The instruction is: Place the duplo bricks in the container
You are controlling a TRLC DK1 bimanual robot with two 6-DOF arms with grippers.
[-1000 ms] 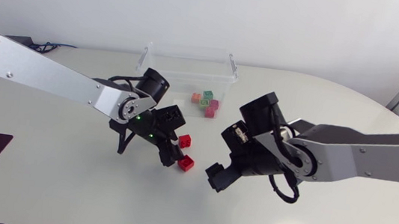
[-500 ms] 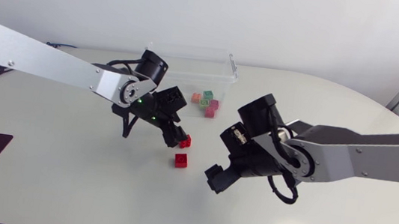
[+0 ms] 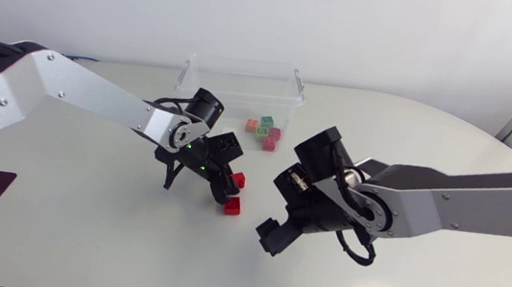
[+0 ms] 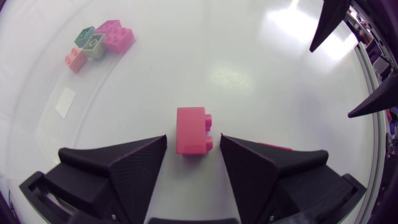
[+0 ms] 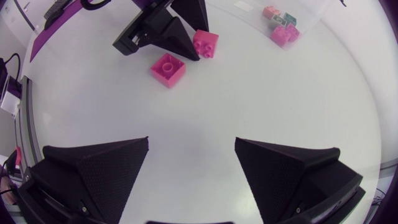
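One red brick (image 4: 193,129) lies between left claw's (image 4: 193,139) parted fingers

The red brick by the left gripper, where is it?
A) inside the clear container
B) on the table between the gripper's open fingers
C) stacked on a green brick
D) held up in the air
B: the red brick lies on the table, unclamped, inside the open left gripper.
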